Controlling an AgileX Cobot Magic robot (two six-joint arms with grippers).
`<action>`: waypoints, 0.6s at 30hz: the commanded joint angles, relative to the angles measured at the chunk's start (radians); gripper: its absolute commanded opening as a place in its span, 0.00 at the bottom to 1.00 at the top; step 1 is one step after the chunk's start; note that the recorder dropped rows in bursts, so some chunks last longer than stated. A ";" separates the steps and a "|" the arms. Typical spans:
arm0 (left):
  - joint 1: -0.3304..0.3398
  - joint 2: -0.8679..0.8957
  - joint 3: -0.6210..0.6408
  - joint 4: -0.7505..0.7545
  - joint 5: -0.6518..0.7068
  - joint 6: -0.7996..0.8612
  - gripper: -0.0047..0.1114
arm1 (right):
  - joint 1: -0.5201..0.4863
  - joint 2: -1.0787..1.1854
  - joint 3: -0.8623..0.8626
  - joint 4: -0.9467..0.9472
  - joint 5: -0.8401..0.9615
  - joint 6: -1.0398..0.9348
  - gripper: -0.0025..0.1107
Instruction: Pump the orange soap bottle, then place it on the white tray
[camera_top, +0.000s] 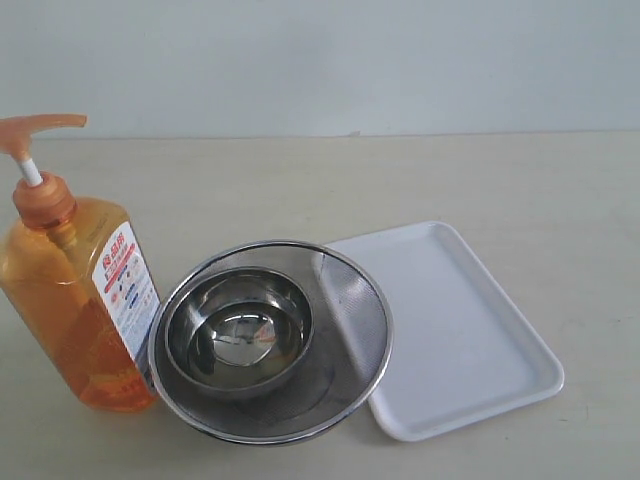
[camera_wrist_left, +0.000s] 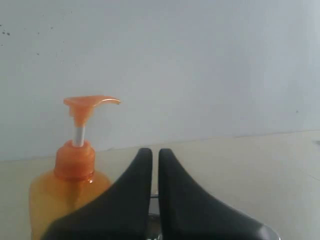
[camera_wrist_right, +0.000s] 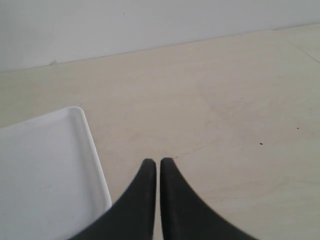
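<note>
Since the orange soap bottle (camera_top: 75, 310) looks well filled, it should be heavy and its smooth plastic sides slippery; press the pump head (camera_top: 35, 128) from above, then grip the flat sides below the collar. It stands upright on the surface at the left, against a steel mesh strainer (camera_top: 355, 310) holding a steel bowl (camera_top: 240, 340), with the white tray (camera_top: 470, 340) beyond. The left claw (camera_wrist_left: 155, 155) and right claw (camera_wrist_right: 158, 165) are both pressed closed, empty. Neither arm shows in the exterior view; the left wrist view cuts off the bottle's base.

orange soap bottle (camera_top: 72, 305) | translucent, standing upright at far left, showing raised pump nozzle on white stem, label facing right | white tray (camera_top: 470, 340) | lying flat at right, sitting apart from bottle
</note>
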 joint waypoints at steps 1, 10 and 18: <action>-0.006 -0.003 0.013 -0.015 -0.014 -0.007 0.08 | -0.001 -0.005 -0.001 -0.005 -0.009 0.000 0.02; -0.006 -0.003 0.043 -0.046 -0.049 -0.007 0.08 | -0.001 -0.005 -0.001 -0.005 -0.009 0.000 0.02; -0.006 -0.003 0.077 -0.141 -0.038 0.075 0.08 | -0.001 -0.005 -0.001 -0.005 -0.009 0.000 0.02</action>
